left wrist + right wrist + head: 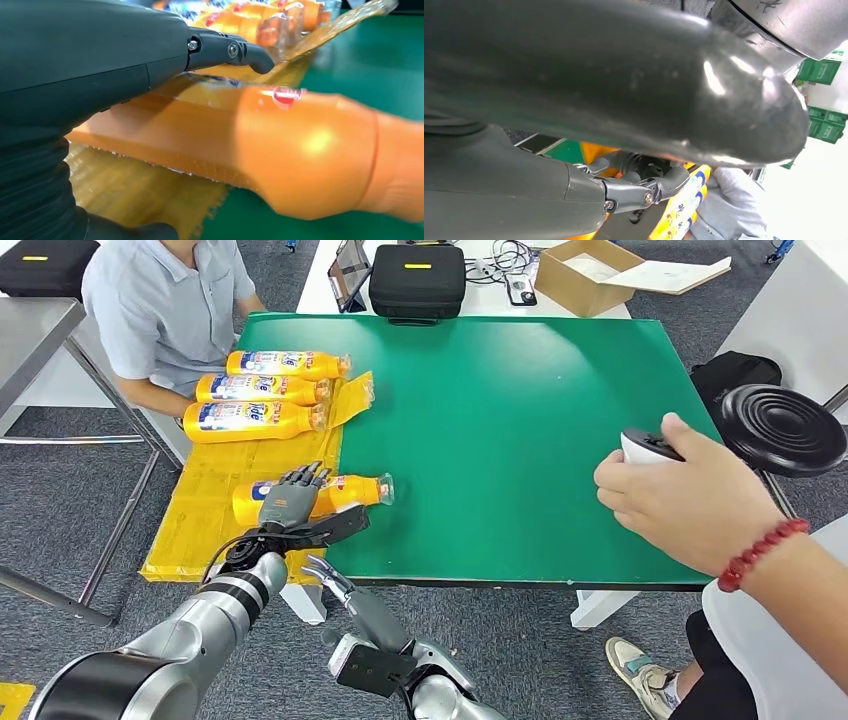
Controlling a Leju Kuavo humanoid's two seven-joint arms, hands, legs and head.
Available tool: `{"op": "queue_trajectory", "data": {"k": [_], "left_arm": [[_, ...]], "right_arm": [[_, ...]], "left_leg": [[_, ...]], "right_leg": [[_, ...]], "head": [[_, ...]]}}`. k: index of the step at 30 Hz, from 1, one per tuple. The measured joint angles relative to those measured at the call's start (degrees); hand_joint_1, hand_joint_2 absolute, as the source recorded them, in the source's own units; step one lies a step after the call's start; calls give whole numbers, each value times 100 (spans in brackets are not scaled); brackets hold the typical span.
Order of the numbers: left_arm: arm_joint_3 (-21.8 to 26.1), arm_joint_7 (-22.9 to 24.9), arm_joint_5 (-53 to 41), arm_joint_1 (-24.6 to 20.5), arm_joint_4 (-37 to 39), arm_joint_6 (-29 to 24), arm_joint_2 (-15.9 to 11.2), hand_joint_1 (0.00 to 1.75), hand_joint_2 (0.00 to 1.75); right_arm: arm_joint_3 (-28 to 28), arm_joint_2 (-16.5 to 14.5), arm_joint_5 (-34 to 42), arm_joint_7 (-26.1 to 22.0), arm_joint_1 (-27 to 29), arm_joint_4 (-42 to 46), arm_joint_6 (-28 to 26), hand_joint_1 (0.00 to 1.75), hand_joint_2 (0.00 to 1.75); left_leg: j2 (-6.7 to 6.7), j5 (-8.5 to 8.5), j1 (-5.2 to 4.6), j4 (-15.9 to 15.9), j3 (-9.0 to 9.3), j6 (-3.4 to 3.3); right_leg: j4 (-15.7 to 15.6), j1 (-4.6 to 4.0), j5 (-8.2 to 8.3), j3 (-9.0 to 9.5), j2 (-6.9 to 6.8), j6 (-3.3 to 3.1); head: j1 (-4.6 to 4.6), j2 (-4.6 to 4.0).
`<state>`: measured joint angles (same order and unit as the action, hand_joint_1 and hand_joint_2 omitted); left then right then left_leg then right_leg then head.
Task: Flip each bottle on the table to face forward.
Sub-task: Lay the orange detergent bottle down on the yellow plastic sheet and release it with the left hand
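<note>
In the head view, lower left of the frame, the left hand [297,502] grips an orange bottle [350,490] lying across the yellow mat [205,525] and green table [520,420]; three more bottles [255,390] lie upper left. The right hand [345,585] hovers below the table edge, fingers apart and empty. The left wrist view shows the bottle [280,150] under the fingers [235,52].

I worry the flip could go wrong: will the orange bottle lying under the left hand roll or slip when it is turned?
Probably it rolls easily: the orange bottle lies on its side and looks rounded. Its glossy plastic shows highlights in the left wrist view, so it may be slippery under the left hand. It looks rigid, not floppy, and lies half on crinkled yellow sheeting, half on the green table, so it may turn unevenly.
</note>
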<state>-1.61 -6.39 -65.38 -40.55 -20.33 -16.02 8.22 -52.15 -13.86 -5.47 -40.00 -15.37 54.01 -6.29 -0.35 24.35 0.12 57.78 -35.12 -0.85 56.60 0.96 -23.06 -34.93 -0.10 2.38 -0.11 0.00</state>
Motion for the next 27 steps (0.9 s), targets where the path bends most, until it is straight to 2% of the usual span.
{"op": "queue_trajectory", "data": {"k": [10, 18, 22, 27], "left_arm": [[894, -946, 1698, -92, -9, 978, 88, 0, 175], [1293, -1655, 2365, -18, -123, 1167, 144, 0, 175], [1332, -2190, 3194, 200, -608, 1124, 230, 0, 175], [1290, -2405, 4450, 576, -1549, 1206, 328, 0, 175]], "right_arm": [[0, 0, -84, 0, 1, 0, -43, 0, 0], [0, 23, -166, 0, 4, 0, -247, 0, 0], [0, 47, -225, 0, 13, 0, -406, 0, 0], [0, 73, -272, 0, 53, 21, -544, 0, 0]], "left_leg": [[0, 0, 0, 0, 20, 0], [3, -1, 0, 0, 19, 1], [5, -1, 0, 0, 10, 1], [6, 0, 0, 0, 5, 1]], "right_leg": [[0, 0, 0, 19, 0, -1], [0, -1, 1, 16, 1, -1], [1, -1, 1, 7, 2, -1], [1, 0, 0, 2, 2, -1]], "head": [[1, 0], [0, 0], [1, 0], [0, 0]]}}
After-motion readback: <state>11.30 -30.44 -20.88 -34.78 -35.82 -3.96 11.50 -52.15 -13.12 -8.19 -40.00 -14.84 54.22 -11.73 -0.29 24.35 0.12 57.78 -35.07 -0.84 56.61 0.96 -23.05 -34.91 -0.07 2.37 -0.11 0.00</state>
